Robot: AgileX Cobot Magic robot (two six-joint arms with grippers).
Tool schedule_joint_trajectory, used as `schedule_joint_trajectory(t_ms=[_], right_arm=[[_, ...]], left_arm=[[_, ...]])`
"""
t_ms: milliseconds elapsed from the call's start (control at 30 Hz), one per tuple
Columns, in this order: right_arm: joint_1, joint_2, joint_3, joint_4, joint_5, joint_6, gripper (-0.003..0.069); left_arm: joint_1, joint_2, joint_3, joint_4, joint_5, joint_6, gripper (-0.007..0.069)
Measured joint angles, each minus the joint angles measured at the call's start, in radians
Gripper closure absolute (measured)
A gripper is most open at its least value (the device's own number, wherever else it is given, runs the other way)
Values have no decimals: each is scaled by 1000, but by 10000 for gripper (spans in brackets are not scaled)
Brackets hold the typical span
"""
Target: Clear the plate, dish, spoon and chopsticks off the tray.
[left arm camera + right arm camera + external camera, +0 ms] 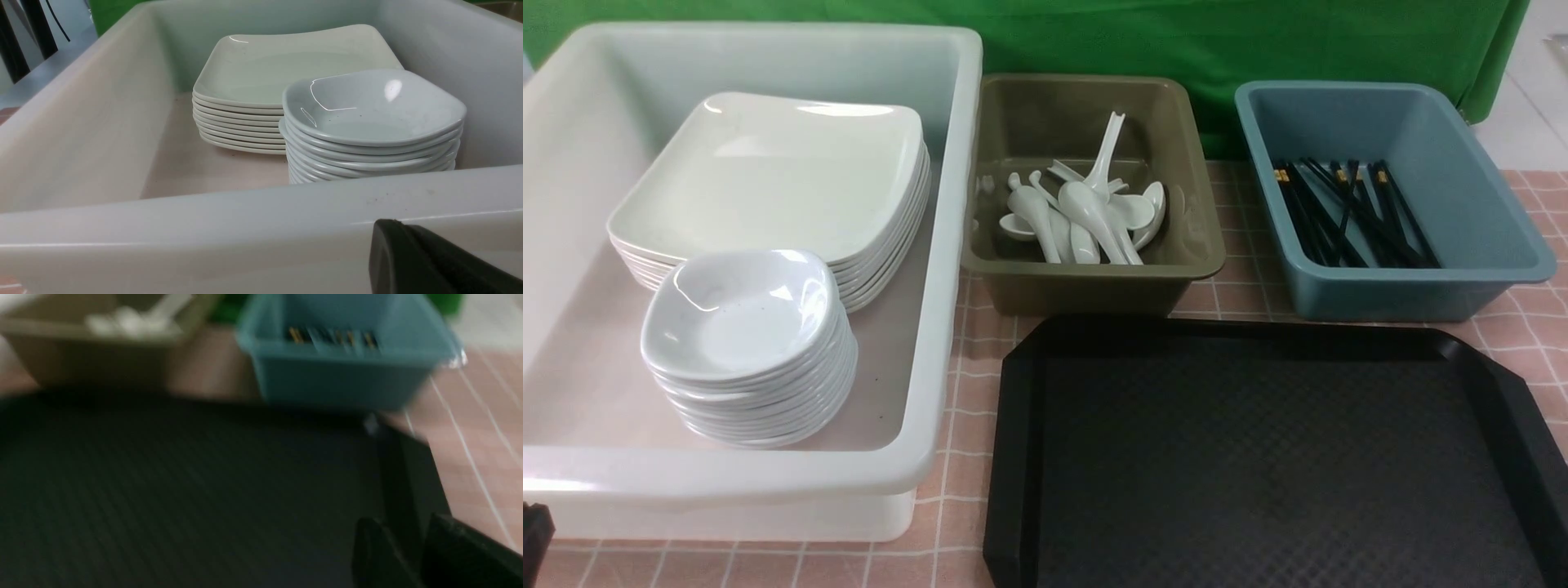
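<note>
The tray (1258, 457) is black with a bumpy crisscross pattern. Behind it sit an olive tub (1094, 282) and a blue tub (1486, 245).

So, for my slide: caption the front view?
Black tray empty; plates and dishes in the white tub, spoons, chopsticks binned.

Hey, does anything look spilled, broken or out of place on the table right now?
Nothing stands out. The tray holds nothing, plates and dishes sit stacked in the white tub, though one spoon sticks up from its pile.
</note>
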Motion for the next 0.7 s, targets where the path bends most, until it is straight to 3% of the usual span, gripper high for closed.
schedule_joint_trajectory(t_ms=[133, 700], right_arm=[[-43, -84, 2, 0, 19, -4, 419], [-42, -84, 1, 3, 28, 26, 419]], left_arm=[[0, 0, 0, 0, 0, 0, 620], [0, 1, 0, 23, 0, 0, 606]])
